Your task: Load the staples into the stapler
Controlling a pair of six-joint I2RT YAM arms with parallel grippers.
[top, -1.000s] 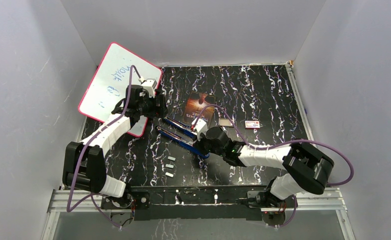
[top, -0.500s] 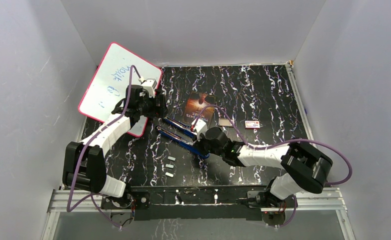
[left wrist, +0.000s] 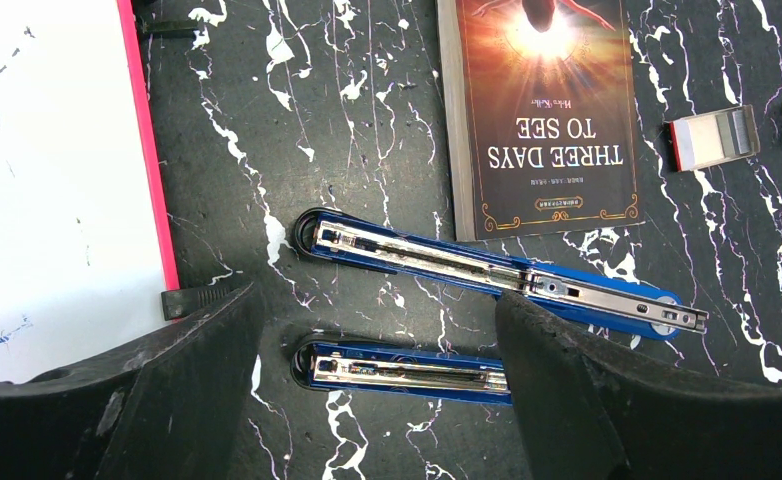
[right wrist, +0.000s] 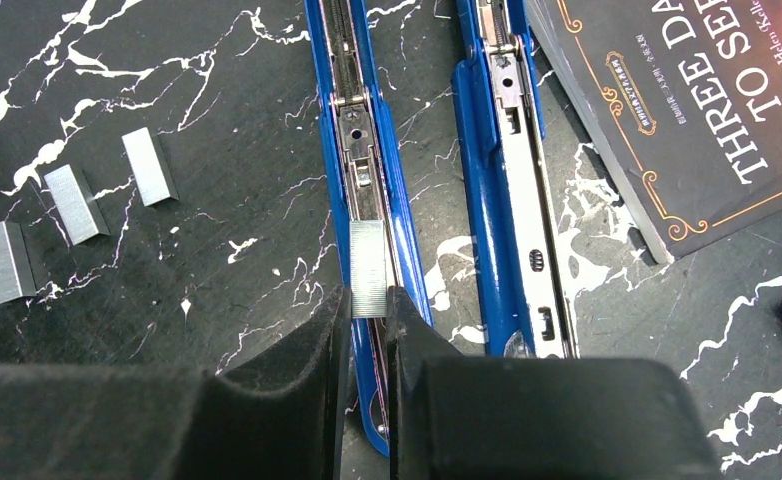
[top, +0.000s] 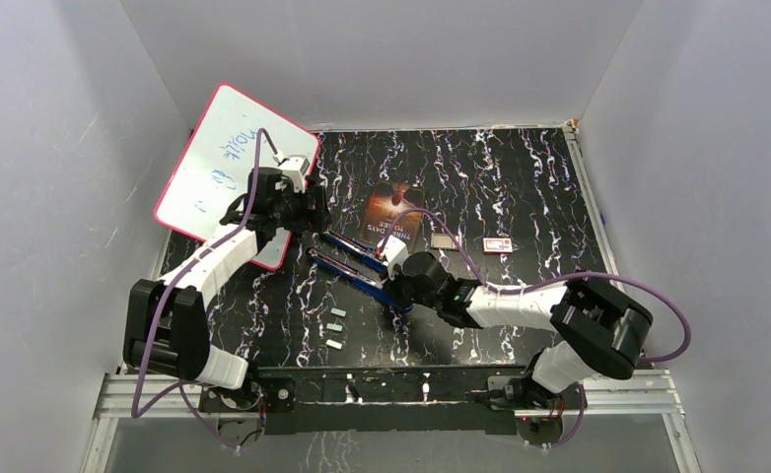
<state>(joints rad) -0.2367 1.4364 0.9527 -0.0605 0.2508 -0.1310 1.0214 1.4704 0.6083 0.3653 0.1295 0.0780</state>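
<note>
From above, two blue staplers lie opened flat near the middle of the black marbled worktop (top: 520, 187), side by side. The left pincer (top: 315, 225) hangs over their 10 o'clock ends and the right pincer (top: 391, 284) over their 4 o'clock ends. Three loose staples (top: 336, 328) lie at 7 o'clock of the staplers, apart from them. A book (top: 393, 209) sits at 1 o'clock, a red-and-white box (top: 498, 244) at 3 o'clock of the book, and a pink-framed whiteboard (top: 219, 168) leans at 10 o'clock.

In the left wrist view, the left pincer (left wrist: 379, 300) is spread wide and grasps nothing. Both staplers lie below it, channels up. The book (left wrist: 547, 110) is at 1 o'clock and the whiteboard (left wrist: 57, 180) at 9 o'clock.

In the right wrist view, the right pincer (right wrist: 368, 300) is clenched on the near end of a staple strip (right wrist: 368, 262), which lies lengthwise over the channel of the stapler (right wrist: 365, 150) at 12 o'clock. The loose staples (right wrist: 75, 203) lie in a row at 9 to 10 o'clock, and the book (right wrist: 687, 110) at 2 o'clock.
</note>
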